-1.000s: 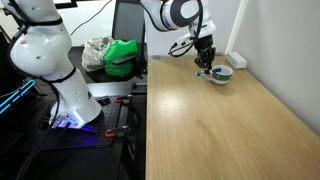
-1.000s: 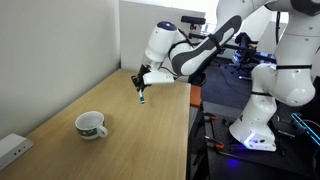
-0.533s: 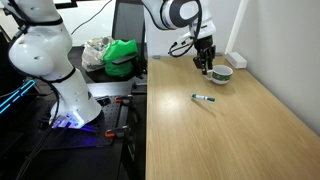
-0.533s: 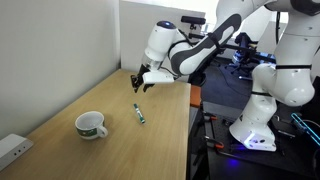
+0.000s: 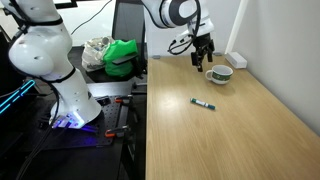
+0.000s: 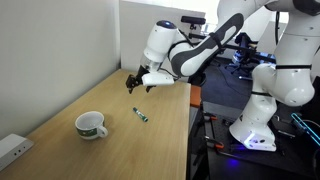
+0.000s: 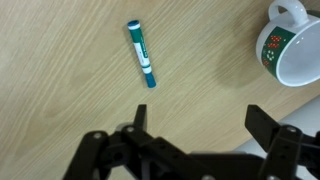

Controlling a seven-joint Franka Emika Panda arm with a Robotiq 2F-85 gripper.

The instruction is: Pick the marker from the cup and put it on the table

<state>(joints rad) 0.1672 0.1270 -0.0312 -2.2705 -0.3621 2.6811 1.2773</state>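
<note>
The teal marker (image 7: 141, 54) lies flat on the light wood table (image 7: 60, 90), free of any grip. Both exterior views show it as well, marker (image 5: 203, 102) and marker (image 6: 140, 114), a short way from the white cup (image 5: 218, 74). The cup (image 6: 91, 126) stands upright with its handle to the side, and the wrist view catches its rim and green markings at the cup (image 7: 295, 45). My gripper (image 7: 199, 115) hovers above the table with its jaws wide apart and nothing between them. From outside, the gripper (image 5: 200, 60) hangs near the cup, and the gripper (image 6: 133, 86) sits above the marker.
A white box sits by the wall behind the cup, also seen as the box (image 6: 12, 150). A dark bench with orange clamps (image 5: 122, 55) borders the table's side. My own white arm (image 5: 48, 50) stands on that bench.
A second ago my gripper was shut on the marker above the table. It has opened, the marker has dropped onto the wood, and the gripper has lifted slightly.
</note>
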